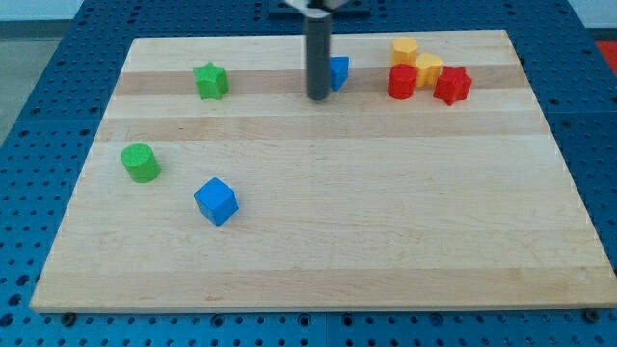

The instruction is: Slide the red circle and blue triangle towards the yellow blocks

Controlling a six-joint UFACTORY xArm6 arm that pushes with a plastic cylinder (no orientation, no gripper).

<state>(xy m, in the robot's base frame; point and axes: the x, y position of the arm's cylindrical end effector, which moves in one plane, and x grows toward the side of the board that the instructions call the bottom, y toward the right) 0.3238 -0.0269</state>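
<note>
The red circle [401, 81] stands near the view's top right, touching the lower yellow block [427, 69], with the second yellow block [405, 50] just above it. The blue triangle [337, 72] lies left of the red circle, partly hidden behind my rod. My tip [316, 95] rests on the board at the triangle's lower left, right against it.
A red star [452, 85] sits right of the yellow blocks. A green star [209, 81] is at the top left, a green cylinder [142, 162] at the left and a blue cube [216, 200] below it. The wooden board [318, 241] lies on a blue pegboard.
</note>
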